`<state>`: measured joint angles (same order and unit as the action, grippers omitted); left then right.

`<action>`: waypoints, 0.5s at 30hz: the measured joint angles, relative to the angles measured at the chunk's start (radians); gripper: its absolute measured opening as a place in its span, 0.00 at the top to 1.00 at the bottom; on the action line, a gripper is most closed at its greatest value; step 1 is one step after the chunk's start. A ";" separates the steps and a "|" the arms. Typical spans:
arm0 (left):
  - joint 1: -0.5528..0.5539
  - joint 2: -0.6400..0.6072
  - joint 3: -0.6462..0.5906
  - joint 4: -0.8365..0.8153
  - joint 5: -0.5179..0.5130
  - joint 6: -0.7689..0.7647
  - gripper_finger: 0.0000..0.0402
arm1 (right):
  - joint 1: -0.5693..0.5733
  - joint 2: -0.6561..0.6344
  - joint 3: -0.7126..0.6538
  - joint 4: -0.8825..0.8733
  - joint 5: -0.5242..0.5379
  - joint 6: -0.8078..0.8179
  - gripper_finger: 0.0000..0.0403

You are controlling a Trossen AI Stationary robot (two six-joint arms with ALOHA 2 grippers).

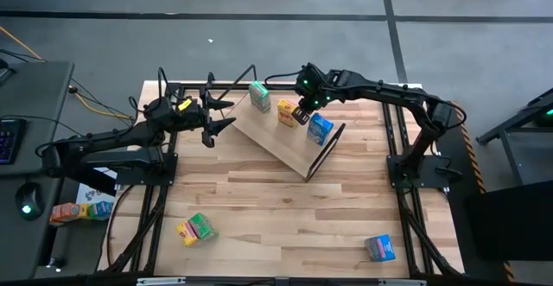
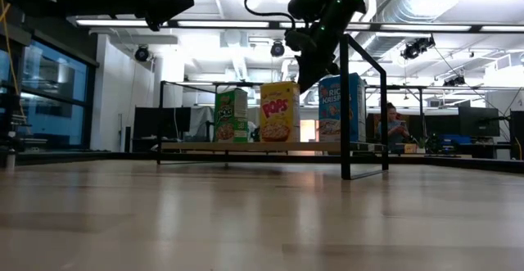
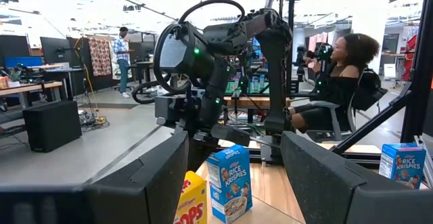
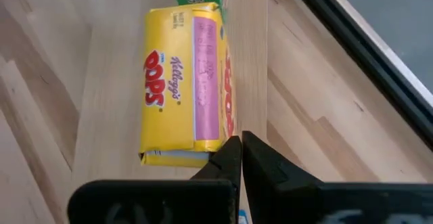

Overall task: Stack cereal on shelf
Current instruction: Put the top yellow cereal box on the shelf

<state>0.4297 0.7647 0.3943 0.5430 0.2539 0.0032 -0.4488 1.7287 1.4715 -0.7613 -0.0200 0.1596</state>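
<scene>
The shelf (image 1: pixel 276 139), a light wood board on black wire legs, lies slanted across the table's far middle. Three cereal boxes stand on it in a row: green (image 1: pixel 259 96), yellow (image 1: pixel 286 111) and blue (image 1: pixel 319 128). My right gripper (image 1: pixel 301 114) is shut and hangs between the yellow box (image 4: pixel 183 82) and the blue box, its tips (image 4: pixel 240 153) at the yellow box's end. My left gripper (image 1: pixel 226 116) is open, raised off the shelf's left end, pointing at the boxes (image 3: pixel 233 183). My right gripper's shut fingertips (image 4: pixel 232 149) stand from above right beside the corner of the yellow box's end (image 4: pixel 210 146) that faces the blue box. I cannot tell whether they touch it. The box stands upright on the shelf.
A green and yellow pair of boxes (image 1: pixel 196 228) lies near the table's near left edge, and a blue box (image 1: pixel 379 248) sits near the near right. The shelf's black wire leg (image 1: pixel 324 152) stands up at its right end. A seated person (image 3: pixel 338 75) is beyond the table.
</scene>
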 joint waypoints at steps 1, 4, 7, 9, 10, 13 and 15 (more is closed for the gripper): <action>0.000 0.000 0.000 0.000 0.000 0.000 0.43 | 0.000 0.000 0.000 -0.001 -0.002 0.000 1.00; 0.000 0.000 0.000 0.000 0.000 0.000 0.43 | 0.000 0.000 0.000 -0.005 -0.021 0.001 1.00; 0.000 0.000 0.000 0.000 0.000 0.000 0.43 | 0.000 0.000 0.000 -0.006 -0.024 0.002 1.00; 0.000 0.000 0.000 0.000 0.000 0.000 0.43 | 0.000 0.000 0.000 -0.006 -0.023 0.009 1.00; 0.000 0.000 0.000 0.000 0.000 0.000 0.43 | 0.000 0.000 0.000 -0.006 -0.023 0.013 1.00; 0.000 0.000 0.000 -0.001 0.000 0.000 0.43 | -0.001 0.000 0.000 -0.013 -0.001 -0.002 1.00; 0.000 0.000 0.000 -0.006 0.000 -0.001 0.43 | -0.007 -0.005 -0.001 -0.031 0.019 -0.017 1.00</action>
<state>0.4297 0.7647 0.3943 0.5368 0.2540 0.0021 -0.4559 1.7234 1.4708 -0.7925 -0.0011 0.1428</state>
